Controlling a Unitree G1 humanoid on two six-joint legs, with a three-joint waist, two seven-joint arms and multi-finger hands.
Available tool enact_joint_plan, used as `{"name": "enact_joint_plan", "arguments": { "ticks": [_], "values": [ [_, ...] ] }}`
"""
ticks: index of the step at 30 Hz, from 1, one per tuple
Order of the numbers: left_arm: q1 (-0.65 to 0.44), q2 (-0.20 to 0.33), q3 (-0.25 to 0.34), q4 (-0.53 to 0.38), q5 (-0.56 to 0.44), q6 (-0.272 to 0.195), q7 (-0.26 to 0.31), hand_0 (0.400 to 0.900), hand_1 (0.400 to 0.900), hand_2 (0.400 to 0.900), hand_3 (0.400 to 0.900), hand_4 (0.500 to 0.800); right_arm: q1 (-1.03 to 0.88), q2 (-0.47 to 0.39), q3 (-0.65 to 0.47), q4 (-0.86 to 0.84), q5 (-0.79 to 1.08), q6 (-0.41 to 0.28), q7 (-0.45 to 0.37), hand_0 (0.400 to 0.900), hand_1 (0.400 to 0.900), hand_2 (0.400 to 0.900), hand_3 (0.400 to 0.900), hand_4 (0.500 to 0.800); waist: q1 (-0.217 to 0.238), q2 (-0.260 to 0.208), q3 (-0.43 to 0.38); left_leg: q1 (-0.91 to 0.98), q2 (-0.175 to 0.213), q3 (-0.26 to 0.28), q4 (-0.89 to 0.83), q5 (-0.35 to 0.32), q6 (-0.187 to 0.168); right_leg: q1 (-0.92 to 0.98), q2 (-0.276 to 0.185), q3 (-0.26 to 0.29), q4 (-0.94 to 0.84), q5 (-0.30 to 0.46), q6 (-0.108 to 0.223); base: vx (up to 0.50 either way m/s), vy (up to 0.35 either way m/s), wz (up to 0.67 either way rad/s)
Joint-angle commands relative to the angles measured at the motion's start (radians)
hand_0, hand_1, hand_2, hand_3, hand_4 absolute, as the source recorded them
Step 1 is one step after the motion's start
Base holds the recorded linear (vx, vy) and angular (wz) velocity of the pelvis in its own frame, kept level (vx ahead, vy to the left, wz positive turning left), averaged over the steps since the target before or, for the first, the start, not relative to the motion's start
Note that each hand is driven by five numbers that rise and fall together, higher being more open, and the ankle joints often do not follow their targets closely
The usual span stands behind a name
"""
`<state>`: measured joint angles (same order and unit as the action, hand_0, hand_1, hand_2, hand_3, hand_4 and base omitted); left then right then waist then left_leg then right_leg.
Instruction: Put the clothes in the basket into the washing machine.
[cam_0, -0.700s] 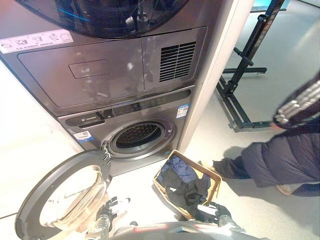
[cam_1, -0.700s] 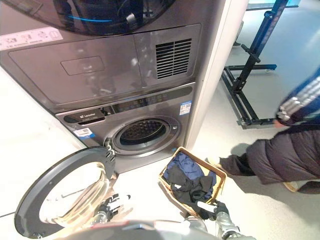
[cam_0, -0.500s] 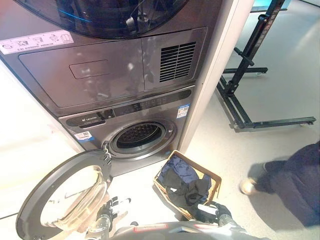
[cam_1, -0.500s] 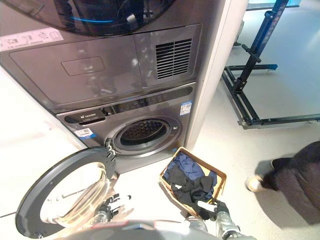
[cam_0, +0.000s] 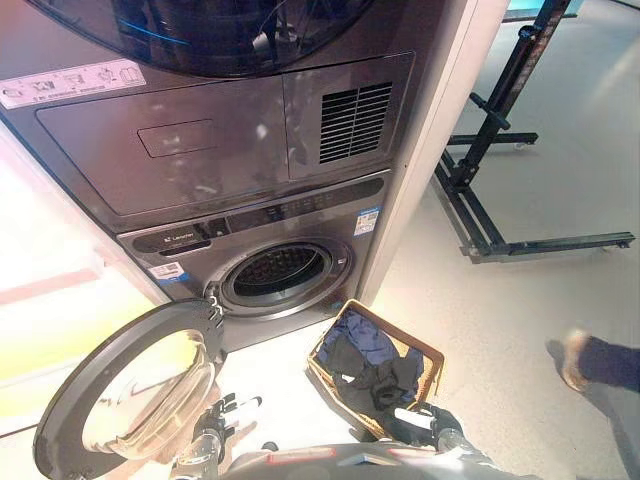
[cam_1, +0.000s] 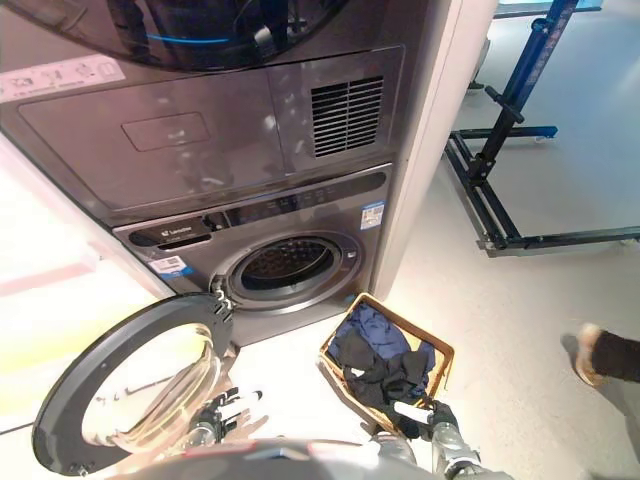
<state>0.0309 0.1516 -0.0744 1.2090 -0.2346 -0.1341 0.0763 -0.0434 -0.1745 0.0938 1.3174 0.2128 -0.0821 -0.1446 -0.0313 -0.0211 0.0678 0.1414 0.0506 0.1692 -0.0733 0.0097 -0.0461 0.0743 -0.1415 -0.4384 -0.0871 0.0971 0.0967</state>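
Pale grey flooring surrounds a dark grey front-loading washing machine, whose round glass-paned door stands swung open to your left, exposing the perforated drum. Just right of the drum opening sits a woven tan rectangular basket holding dark blue and black clothes. Your right hand hovers at the basket's near edge, fingers spread above black cloth. Your left hand hangs just right of the door with fingers spread and relaxed. A black metal frame stands beyond, and a person's shoe shows at the right edge.
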Motion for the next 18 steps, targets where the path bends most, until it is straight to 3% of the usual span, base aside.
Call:
{"name": "enact_joint_plan", "arguments": {
  "ticks": [1, 10, 12, 13, 15, 16, 18],
  "values": [
    [-0.055, 0.010, 0.007, 0.025, 0.014, -0.043, -0.001, 0.900, 0.900, 0.900, 0.900, 0.800, -0.090, -0.012, 0.021, 0.020, -0.013, -0.020, -0.013, 0.900, 0.900, 0.900, 0.900, 0.800, -0.006, -0.022, 0.007, -0.069, -0.008, -0.021, 0.015, 0.043, -0.033, 0.027, 0.003, 0.010, 0.014, -0.026, 0.091, 0.00, 0.000, 0.00],
    [-0.059, 0.010, 0.010, 0.000, -0.003, -0.050, 0.000, 0.900, 0.900, 0.900, 0.900, 0.800, -0.102, -0.011, 0.029, -0.021, -0.005, -0.025, -0.016, 0.900, 0.900, 0.900, 0.900, 0.800, 0.001, -0.019, 0.017, -0.079, -0.009, -0.031, 0.020, 0.043, -0.032, 0.016, 0.001, 0.004, 0.017, -0.025, 0.092, -0.01, 0.001, 0.04],
    [-0.064, 0.031, -0.003, -0.085, -0.015, -0.065, 0.012, 0.900, 0.900, 0.900, 0.900, 0.800, -0.143, -0.037, 0.087, -0.124, -0.056, -0.032, -0.024, 0.900, 0.900, 0.900, 0.900, 0.800, 0.012, -0.025, 0.066, -0.126, -0.012, -0.042, 0.049, 0.045, -0.027, -0.034, -0.001, 0.010, 0.051, -0.030, 0.087, -0.12, -0.008, 0.05],
    [-0.064, 0.031, -0.002, -0.087, -0.015, -0.064, 0.012, 0.900, 0.900, 0.900, 0.900, 0.800, -0.143, -0.037, 0.087, -0.125, -0.056, -0.030, -0.025, 0.900, 0.900, 0.900, 0.900, 0.800, 0.011, -0.025, 0.065, -0.129, -0.012, -0.042, 0.051, 0.044, -0.027, -0.037, -0.001, 0.010, 0.054, -0.031, 0.087, -0.17, -0.009, 0.07],
    [-0.080, 0.066, -0.026, -0.234, -0.039, -0.093, 0.036, 0.900, 0.900, 0.900, 0.900, 0.800, -0.212, -0.092, 0.149, -0.251, -0.138, -0.034, -0.049, 0.900, 0.900, 0.900, 0.900, 0.800, 0.024, -0.031, 0.165, -0.236, -0.014, -0.069, 0.128, 0.042, -0.020, -0.145, -0.020, 0.012, 0.134, -0.040, 0.080, -0.33, -0.015, 0.09],
    [-0.081, 0.066, -0.025, -0.235, -0.039, -0.091, 0.037, 0.900, 0.900, 0.900, 0.900, 0.800, -0.214, -0.092, 0.149, -0.251, -0.138, -0.033, -0.049, 0.900, 0.900, 0.900, 0.900, 0.800, 0.023, -0.030, 0.161, -0.247, -0.014, -0.070, 0.136, 0.039, -0.019, -0.154, -0.022, 0.012, 0.140, -0.042, 0.080, -0.39, -0.012, 0.09],
    [-0.106, 0.094, -0.043, -0.328, -0.060, -0.122, 0.062, 0.900, 0.900, 0.900, 0.900, 0.800, -0.287, -0.141, 0.184, -0.324, -0.186, -0.037, -0.073, 0.900, 0.900, 0.900, 0.900, 0.800, 0.030, -0.029, 0.231, -0.341, -0.018, -0.086, 0.199, 0.037, -0.019, -0.255, -0.045, 0.017, 0.203, -0.043, 0.074, -0.32, 0.014, 0.08]
  ]
}}
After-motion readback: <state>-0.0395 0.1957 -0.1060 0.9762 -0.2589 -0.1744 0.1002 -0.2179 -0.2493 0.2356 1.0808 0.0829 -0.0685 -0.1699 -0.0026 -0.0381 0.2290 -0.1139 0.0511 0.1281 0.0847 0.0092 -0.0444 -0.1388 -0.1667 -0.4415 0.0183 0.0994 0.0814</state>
